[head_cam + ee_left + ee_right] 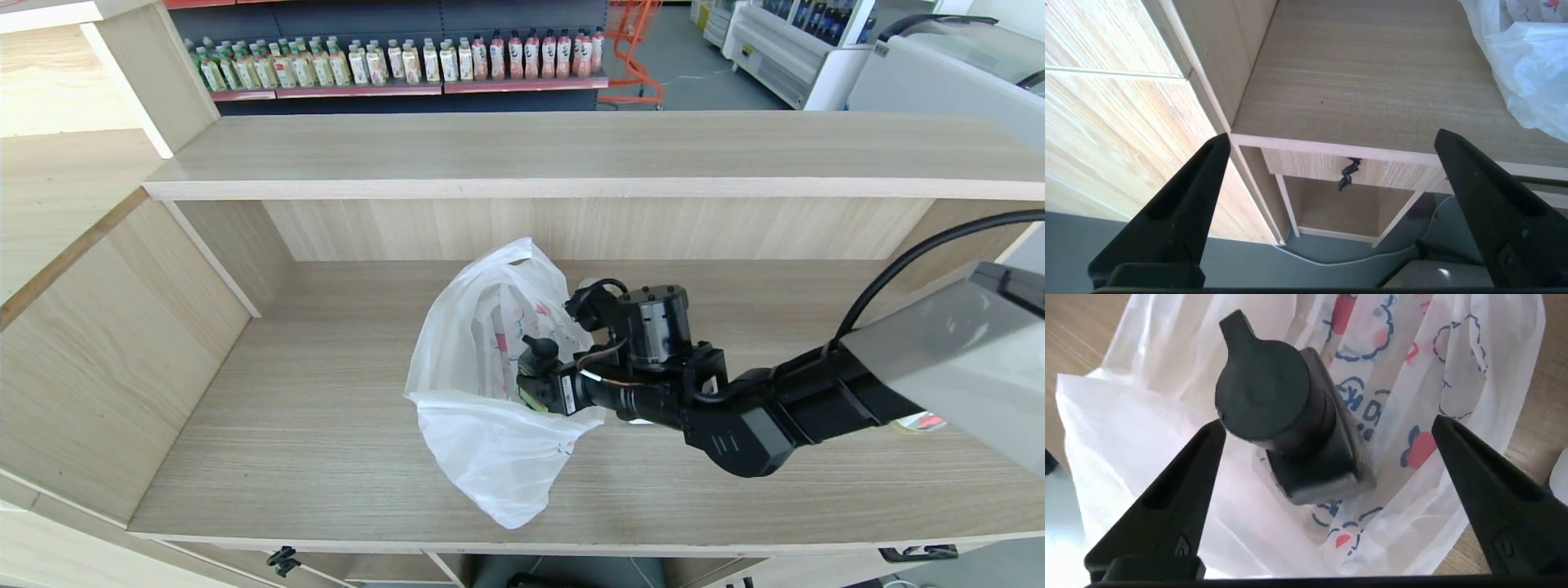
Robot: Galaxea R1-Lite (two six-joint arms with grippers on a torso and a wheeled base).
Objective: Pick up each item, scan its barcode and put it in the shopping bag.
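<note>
A white plastic shopping bag point(490, 392) with red and blue prints lies on the wooden counter point(310, 425), its mouth facing right. My right gripper point(532, 377) is at that mouth, open. A dark item with a black flip cap point(1278, 400) sits between the spread fingers over the bag's inside point(1404, 392); whether a finger touches it I cannot tell. The same cap point(540, 349) pokes up at the bag's opening. My left gripper point(1333, 140) hangs open with nothing in it, off the counter's front left edge point(1372, 153).
A small colourful object point(921, 422) lies on the counter at the right, half hidden by my right arm. Wooden walls close the counter at left and back. A black handle point(1349, 173) sits under the front edge. Free counter lies left of the bag.
</note>
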